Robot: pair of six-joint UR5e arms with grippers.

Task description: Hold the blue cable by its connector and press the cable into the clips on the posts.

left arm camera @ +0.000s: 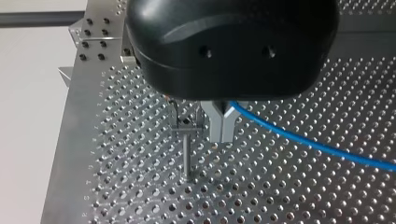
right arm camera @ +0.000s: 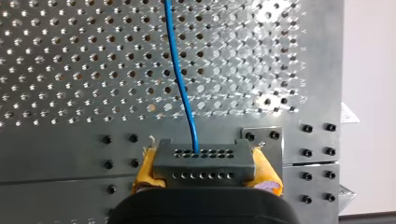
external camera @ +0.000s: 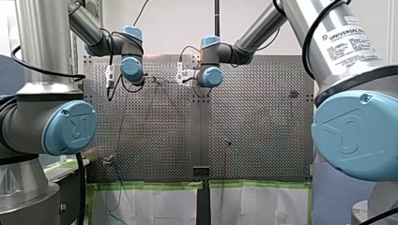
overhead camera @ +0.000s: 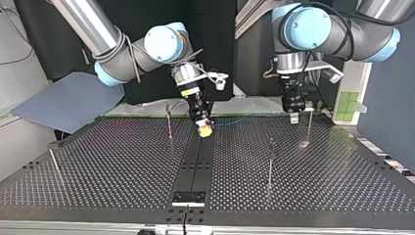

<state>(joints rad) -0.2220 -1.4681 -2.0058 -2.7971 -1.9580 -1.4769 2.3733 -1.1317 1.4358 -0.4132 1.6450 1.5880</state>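
Observation:
The blue cable [overhead camera: 249, 120] stretches low over the perforated table between my two grippers. My right gripper [overhead camera: 204, 128], with yellow pads [right arm camera: 145, 169], is shut on the grey connector [right arm camera: 203, 161] at the cable's end. From it the cable [right arm camera: 180, 79] runs straight ahead over the plate. At the top view's right my left gripper [overhead camera: 294, 116] hangs just above the plate. Its metal fingers [left arm camera: 222, 127] are shut on the cable [left arm camera: 299, 140], which leads off to one side. A thin post with a clip [left arm camera: 187, 140] stands right beside those fingers; the cable is not in its clip.
More posts stand on the plate: one [overhead camera: 169, 122] beside my right gripper, one [overhead camera: 270, 161] in the middle right, one [overhead camera: 309, 125] by my left gripper, one [overhead camera: 54, 161] at the left edge. A black centre strip [overhead camera: 195, 161] splits the plate.

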